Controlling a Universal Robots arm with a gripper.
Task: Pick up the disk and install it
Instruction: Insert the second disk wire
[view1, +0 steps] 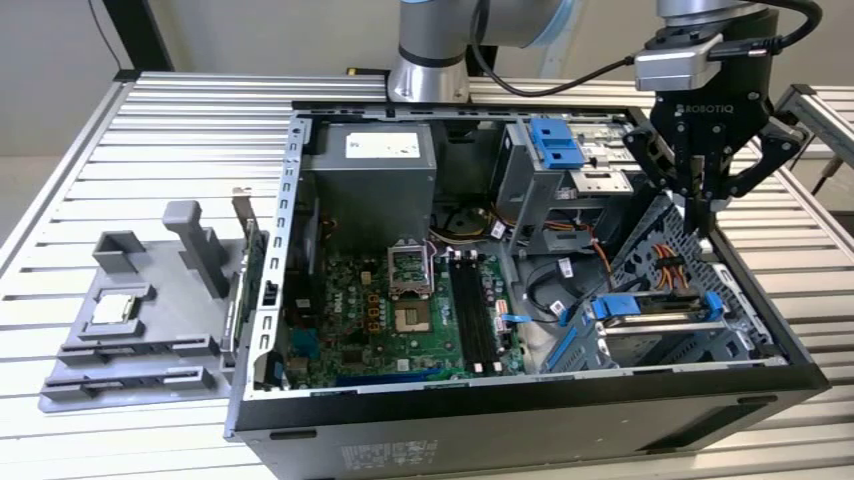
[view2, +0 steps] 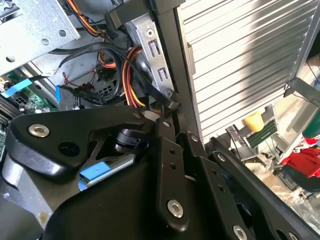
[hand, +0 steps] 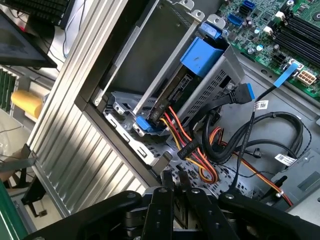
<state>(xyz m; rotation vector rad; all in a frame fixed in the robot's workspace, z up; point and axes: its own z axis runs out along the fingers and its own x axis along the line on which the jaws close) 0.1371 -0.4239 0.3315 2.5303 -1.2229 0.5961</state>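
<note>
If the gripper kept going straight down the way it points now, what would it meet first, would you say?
Probably the perforated metal panel inside the computer case, near the orange and yellow cables. The gripper hangs just above them by the case's wall; depth is unclear, so the wall's edge could come first.

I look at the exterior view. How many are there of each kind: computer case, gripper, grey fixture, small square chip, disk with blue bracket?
Computer case: 1
Gripper: 1
Grey fixture: 1
Small square chip: 1
Disk with blue bracket: 1
Total: 5
</note>
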